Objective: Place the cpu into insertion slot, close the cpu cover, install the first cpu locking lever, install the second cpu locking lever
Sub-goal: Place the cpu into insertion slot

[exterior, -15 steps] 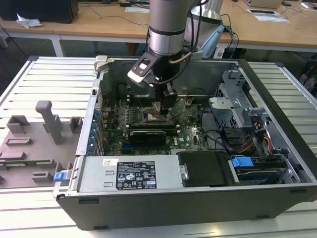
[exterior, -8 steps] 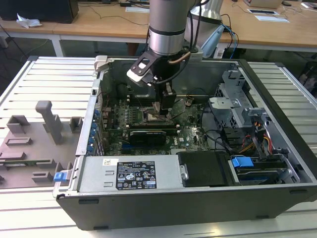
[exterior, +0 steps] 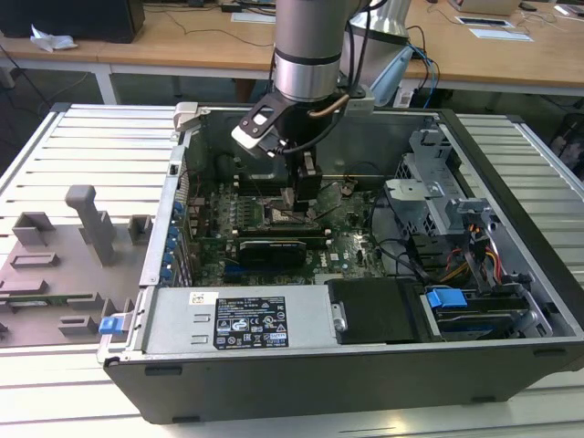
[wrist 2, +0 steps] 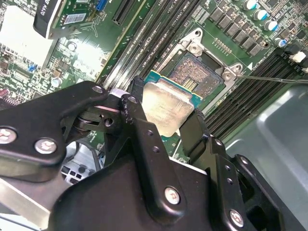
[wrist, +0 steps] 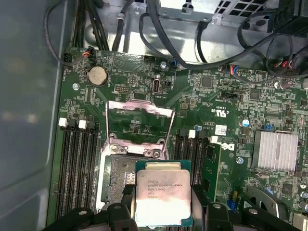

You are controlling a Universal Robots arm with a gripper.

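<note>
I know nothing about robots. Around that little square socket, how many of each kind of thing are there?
gripper: 1
cpu, clamped in the gripper: 1
insertion slot, contacts bare: 1
cpu cover, swung open: 1
coin battery: 1
Total: 5

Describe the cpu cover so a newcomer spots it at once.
Inside the open computer case, find the green circuit board and the square socket between the black memory slots. The cpu cover is the thin silvery frame swung open beside it, the only part with a large square window.
</note>
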